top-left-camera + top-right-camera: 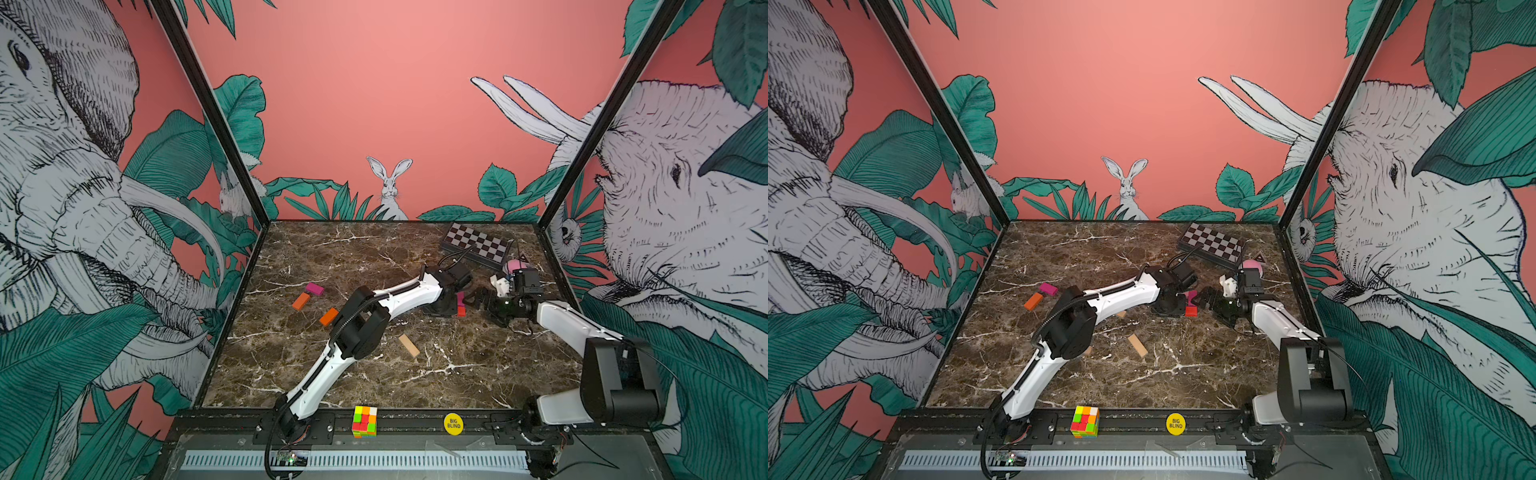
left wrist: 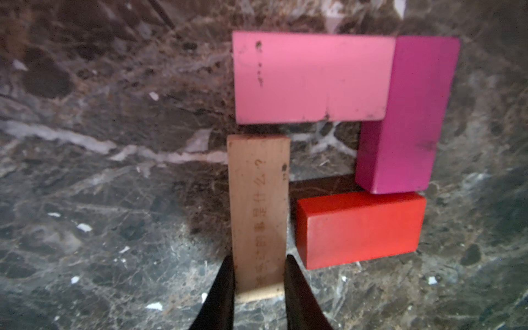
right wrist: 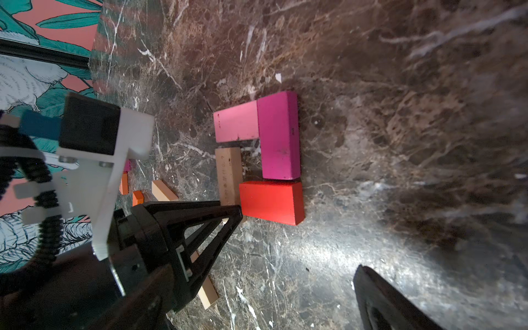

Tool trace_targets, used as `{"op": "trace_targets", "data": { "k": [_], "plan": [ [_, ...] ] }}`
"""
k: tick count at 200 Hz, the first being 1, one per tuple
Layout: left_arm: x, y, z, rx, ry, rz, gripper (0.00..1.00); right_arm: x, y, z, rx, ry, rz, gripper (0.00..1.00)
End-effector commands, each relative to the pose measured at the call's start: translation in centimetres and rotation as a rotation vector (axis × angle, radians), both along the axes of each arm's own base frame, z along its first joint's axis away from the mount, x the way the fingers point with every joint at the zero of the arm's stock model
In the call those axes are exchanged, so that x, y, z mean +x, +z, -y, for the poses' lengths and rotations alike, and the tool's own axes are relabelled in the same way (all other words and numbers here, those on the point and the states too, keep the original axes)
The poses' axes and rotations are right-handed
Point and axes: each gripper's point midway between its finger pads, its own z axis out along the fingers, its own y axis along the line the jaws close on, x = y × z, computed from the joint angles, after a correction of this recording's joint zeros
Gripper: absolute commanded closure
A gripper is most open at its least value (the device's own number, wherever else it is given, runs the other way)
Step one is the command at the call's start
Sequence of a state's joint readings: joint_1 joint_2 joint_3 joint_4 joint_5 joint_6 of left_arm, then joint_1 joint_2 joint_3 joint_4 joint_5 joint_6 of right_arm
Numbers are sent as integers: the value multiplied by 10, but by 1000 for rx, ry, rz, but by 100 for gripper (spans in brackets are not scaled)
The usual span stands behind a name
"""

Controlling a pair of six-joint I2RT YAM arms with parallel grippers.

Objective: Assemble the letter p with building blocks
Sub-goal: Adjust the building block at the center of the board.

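Pincers: your left pincer is clamped on the plain tan wooden plank; your right pincer stands apart, empty.
Plank: on the brown marble bench, just beside the red rectangular block, its end near the pink rectangular block.
Risk: a crooked release could nudge the red block.
Views: the left wrist view shows the joints; in both top views your arm hides them.

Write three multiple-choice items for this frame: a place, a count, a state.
1. The red block lies: A beside the end of the magenta block; B stacked on another block; C alone.
2. Blocks grouped in the partial letter: A two; B four; C six.
3. The left end effector is: A open, empty; B out of view; C shut on the tan block.
Key: A, its side sits at the magenta end; B, pink block, magenta, red, tan; C, it clamps the tan block's sides.
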State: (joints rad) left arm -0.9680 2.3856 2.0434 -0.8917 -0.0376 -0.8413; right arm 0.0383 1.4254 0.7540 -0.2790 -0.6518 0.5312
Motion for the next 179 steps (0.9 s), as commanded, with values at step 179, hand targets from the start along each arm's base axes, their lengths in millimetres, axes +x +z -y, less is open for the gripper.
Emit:
{"op": "trace_targets", "data": {
  "k": [179],
  "plan": [
    [-13,5,-24,67,4,-19,54,0,5,1,1,3,16,1]
  ]
}}
